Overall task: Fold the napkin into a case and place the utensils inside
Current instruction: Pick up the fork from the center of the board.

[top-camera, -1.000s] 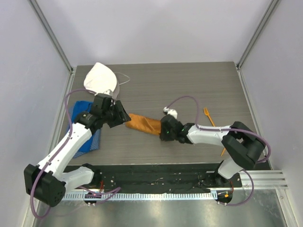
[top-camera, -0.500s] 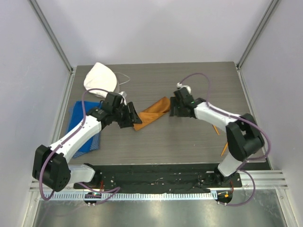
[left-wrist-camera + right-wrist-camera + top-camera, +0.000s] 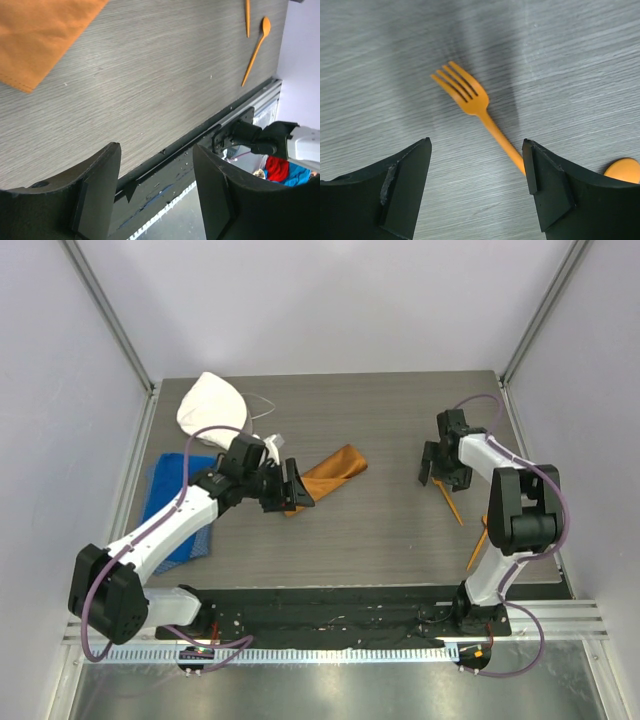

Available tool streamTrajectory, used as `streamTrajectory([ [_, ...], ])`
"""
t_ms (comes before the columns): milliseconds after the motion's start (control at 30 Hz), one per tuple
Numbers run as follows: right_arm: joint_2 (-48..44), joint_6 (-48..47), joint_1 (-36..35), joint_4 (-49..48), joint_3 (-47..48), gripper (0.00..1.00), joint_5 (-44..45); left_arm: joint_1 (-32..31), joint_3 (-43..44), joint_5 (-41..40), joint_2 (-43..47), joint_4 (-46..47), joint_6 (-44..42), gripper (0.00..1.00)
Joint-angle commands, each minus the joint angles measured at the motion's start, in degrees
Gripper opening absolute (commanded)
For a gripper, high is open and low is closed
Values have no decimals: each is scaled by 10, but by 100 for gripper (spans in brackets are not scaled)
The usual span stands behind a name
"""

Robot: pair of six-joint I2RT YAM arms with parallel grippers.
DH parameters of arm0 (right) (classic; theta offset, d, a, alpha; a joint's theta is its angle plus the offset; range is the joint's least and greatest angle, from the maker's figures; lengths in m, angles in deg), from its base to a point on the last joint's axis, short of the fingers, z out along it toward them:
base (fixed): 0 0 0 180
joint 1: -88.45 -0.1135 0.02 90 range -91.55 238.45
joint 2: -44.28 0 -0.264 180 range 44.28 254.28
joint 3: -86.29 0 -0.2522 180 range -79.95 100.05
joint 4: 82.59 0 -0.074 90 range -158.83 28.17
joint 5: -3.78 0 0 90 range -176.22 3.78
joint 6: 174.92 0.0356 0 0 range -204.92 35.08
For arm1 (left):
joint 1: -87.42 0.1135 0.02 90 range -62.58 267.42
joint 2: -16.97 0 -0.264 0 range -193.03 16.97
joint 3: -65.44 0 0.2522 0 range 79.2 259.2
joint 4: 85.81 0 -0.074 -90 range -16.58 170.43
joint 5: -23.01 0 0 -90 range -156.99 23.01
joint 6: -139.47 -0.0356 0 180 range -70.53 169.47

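The napkin [image 3: 327,471] lies as a narrow, layered strip slanting across the middle of the tabletop [image 3: 380,540], so the folding into a case looks done or close to it, though whether it has a usable open pocket cannot be told from these views. Neither utensil is inside. The fork [image 3: 470,97] and the spoon [image 3: 478,545] both rest on bare wood well to the right of the napkin, the spoon farther from it and toward the near edge. The left claw [image 3: 293,497] sits at the napkin's near-left end with its fingers spread and nothing between them; in its wrist view the cloth's hemmed corner [image 3: 40,35] lies flat and free on the wood. The right claw [image 3: 477,185] hangs well to the right of the napkin, directly over the fork, jaws wide and holding nothing, the tines showing between the two fingers. Picking up the fork seems to be the step in hand. Left to do: carrying both utensils over to the napkin and slipping them in.
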Motion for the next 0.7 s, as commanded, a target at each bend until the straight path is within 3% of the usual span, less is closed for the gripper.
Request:
streamTrajectory([
  [0,17,-17,4,12,14,80,-27,-15,14,40,-4,28,-19,66],
  [100,28,-9,5,2,-3,73,-23,-26,24,49,-20,24,-19,66],
  [233,21,11,5,-15,-19,34,-55,-58,44,26,-36,29,-19,65],
  [367,-19,67,-7,-59,-44,3,-131,-93,49,-7,-70,65,-7,63],
  [500,-122,250,-53,-161,-126,1,-192,-116,52,-37,-107,115,10,63],
  [667,-219,394,-136,-230,-152,1,-145,-122,87,-28,-156,138,10,64],
])
